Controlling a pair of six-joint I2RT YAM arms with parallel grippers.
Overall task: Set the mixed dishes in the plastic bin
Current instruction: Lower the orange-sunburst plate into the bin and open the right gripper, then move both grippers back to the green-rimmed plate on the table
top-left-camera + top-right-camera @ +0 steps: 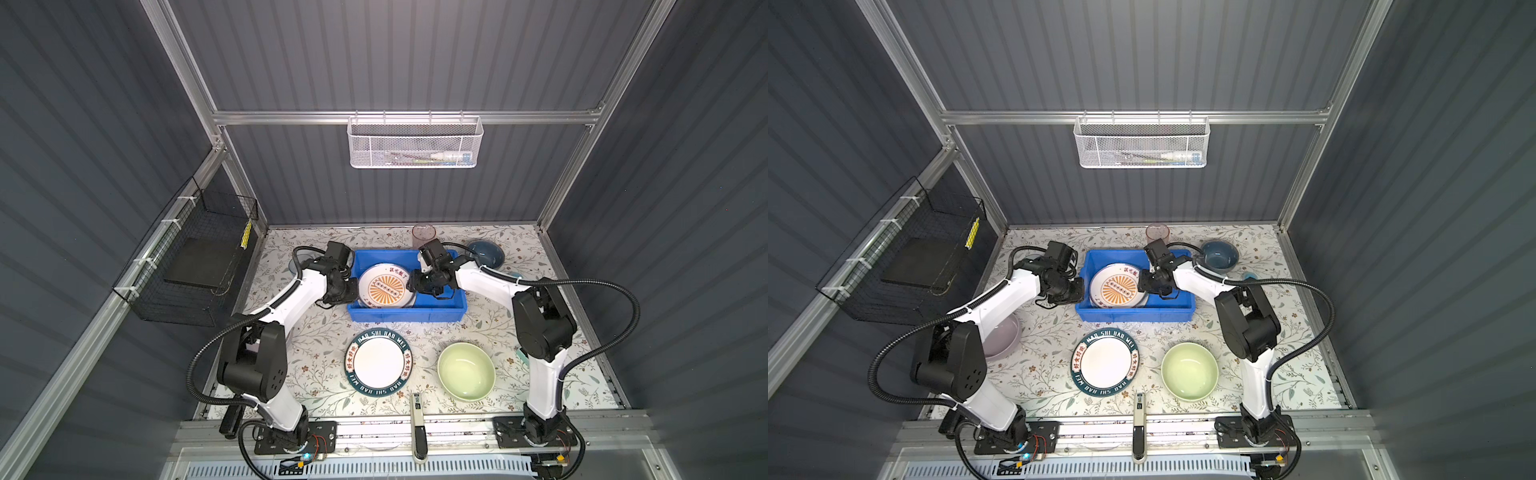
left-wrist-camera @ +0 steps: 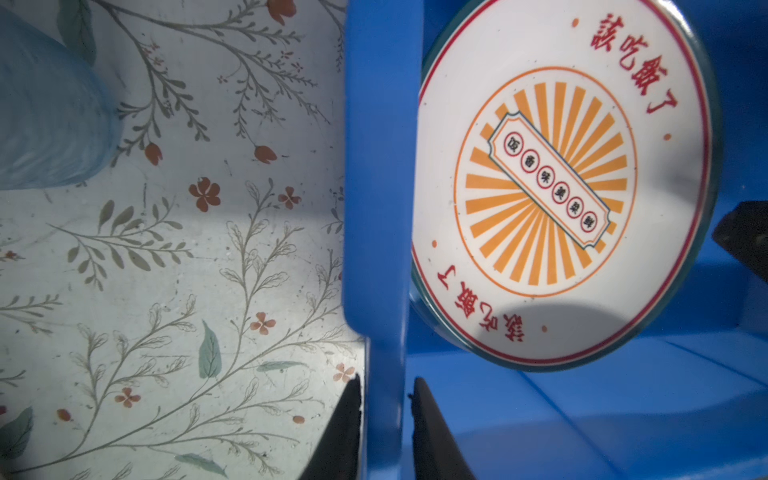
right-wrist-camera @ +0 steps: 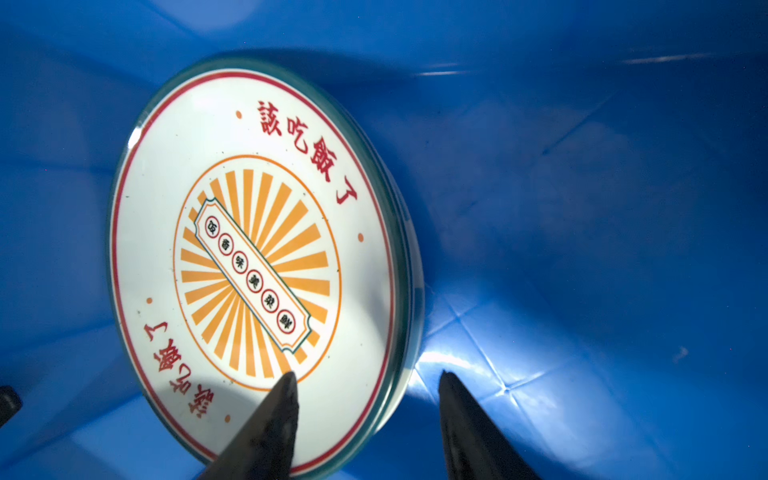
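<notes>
One plate (image 1: 386,286) lies in the bin (image 1: 407,313); before the bin — a second plate (image 1: 378,365), a bowl (image 1: 466,371) right of it.

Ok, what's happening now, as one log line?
sunburst plate: in blue bin | right claw: open at plate rim | left claw: astride bin wall

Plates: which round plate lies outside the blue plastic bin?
The white round plate with the dark green lettered rim, lying in front of the bright blue plastic bin; the orange-sunburst plate lies inside it.
</notes>
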